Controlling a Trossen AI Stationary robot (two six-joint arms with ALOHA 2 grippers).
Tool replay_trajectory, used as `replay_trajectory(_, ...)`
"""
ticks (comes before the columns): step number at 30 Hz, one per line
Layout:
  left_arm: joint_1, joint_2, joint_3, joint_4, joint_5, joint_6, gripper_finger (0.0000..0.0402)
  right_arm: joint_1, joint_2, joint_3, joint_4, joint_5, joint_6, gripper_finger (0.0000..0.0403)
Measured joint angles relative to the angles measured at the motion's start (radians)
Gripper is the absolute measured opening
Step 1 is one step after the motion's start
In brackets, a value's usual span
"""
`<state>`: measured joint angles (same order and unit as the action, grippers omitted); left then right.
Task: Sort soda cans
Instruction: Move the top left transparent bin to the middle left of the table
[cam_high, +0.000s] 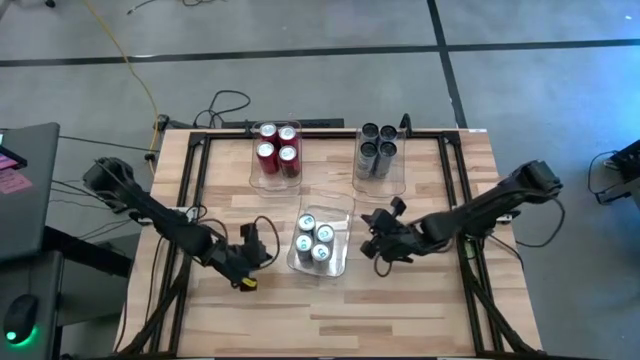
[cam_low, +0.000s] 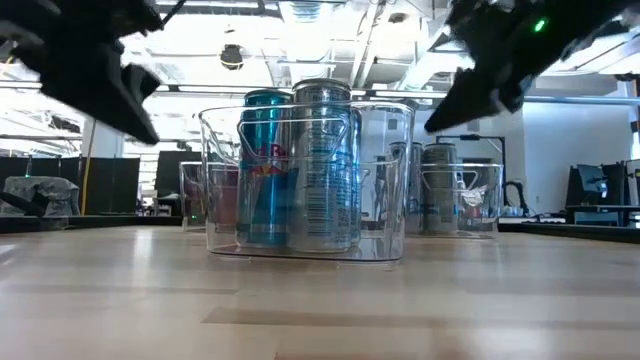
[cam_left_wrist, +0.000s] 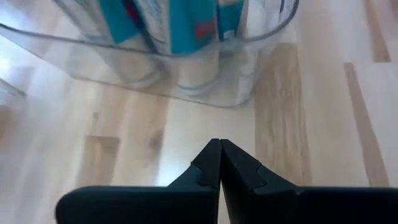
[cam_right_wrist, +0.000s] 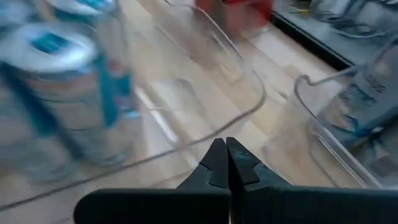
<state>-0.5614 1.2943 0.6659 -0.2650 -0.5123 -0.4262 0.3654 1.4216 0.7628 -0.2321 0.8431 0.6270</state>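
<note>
Several silver-white cans with blue marks (cam_high: 314, 240) stand upright in a clear bin (cam_high: 336, 262) at the table's middle. Several red cans (cam_high: 277, 146) stand in a bin at the far left, several dark grey cans (cam_high: 377, 146) in a bin at the far right. My left gripper (cam_high: 262, 250) hangs shut above the table just left of the middle bin (cam_left_wrist: 186, 93). My right gripper (cam_high: 372, 238) hangs shut just right of that bin (cam_right_wrist: 205, 118). Neither touches anything.
A black frame (cam_high: 190, 180) runs along the table's far, left and right sides. Cables (cam_high: 225, 105) lie beyond the far edge. Bare wood (cam_high: 330, 310) stretches across the near part of the table.
</note>
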Motion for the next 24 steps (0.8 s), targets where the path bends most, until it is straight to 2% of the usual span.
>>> replay_trajectory(6,0.048,-0.173,0.000,-0.076,-0.021,0.124,0.0048,0.067,-0.119,0.000,-0.008,-0.053,0.002,0.0019)
replay_trajectory(13,0.140,-0.294,0.000,-0.101,-0.216,0.351,0.0150,0.133,-0.180,0.000,-0.011,-0.053,0.028,0.0057)
replay_trajectory(15,0.195,-0.304,0.000,-0.097,-0.229,0.401,0.0181,0.143,-0.181,0.000,-0.011,-0.053,0.041,0.0060)
replay_trajectory(17,0.261,-0.305,0.000,-0.087,-0.207,0.451,0.0204,0.148,-0.181,0.000,-0.013,-0.053,0.054,0.0061)
replay_trajectory(19,0.336,-0.305,0.000,-0.084,-0.140,0.473,0.0217,0.148,-0.177,0.000,-0.013,-0.053,0.062,0.0061)
replay_trajectory(24,0.495,-0.305,0.000,-0.089,0.052,0.504,0.0222,0.153,-0.174,0.000,-0.018,-0.052,0.080,0.0062)
